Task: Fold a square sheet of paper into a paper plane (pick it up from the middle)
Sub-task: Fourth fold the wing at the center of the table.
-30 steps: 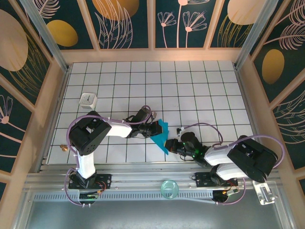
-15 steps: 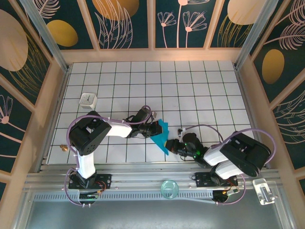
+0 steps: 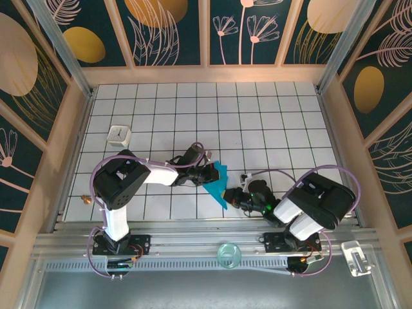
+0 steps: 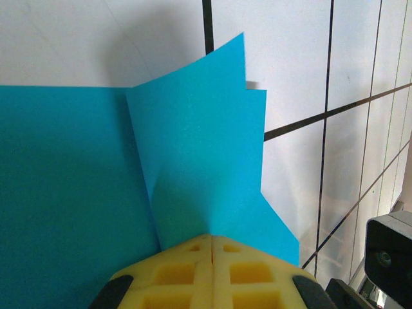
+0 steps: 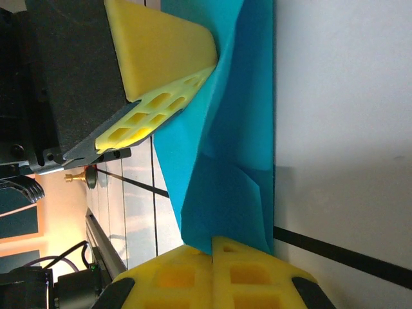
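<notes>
**Both grippers clamped on a half-folded teal sheet near the table's front edge**

From the overhead camera, the sheet of paper [image 3: 221,182] sits toward 6 o'clock from the centre of the white grid table [image 3: 257,122], between the two arms. It is already creased into a narrow, slanted shape, running from about 12 o'clock down to 6 o'clock.

The left gripper [image 3: 211,174] meets the sheet from its 9 o'clock side. The right gripper [image 3: 229,195] meets it from its 5 o'clock corner.

In the left wrist view, the left gripper [image 4: 212,239] has its yellow fingers pressed together with no gap, nipping the lower edge of the sheet of paper [image 4: 96,193]. One flap stands up from a crease and leans toward 1 o'clock, and a second layer peeks out behind it. A black part of the other arm shows at 4 o'clock.

In the right wrist view, the right gripper [image 5: 213,243] is likewise shut tight on the bottom edge of the sheet of paper [image 5: 222,154], which rises in overlapping folds toward 12 o'clock. The left gripper's yellow fingers [image 5: 164,45] pinch it at 11 o'clock.

A small white cube [image 3: 120,134] rests well apart at the table's 9 o'clock side. A small brass knob [image 3: 85,199] sits at 8 o'clock by the table's edge, and a clear round cup [image 3: 227,255] stands on the metal rail at 6 o'clock.
</notes>
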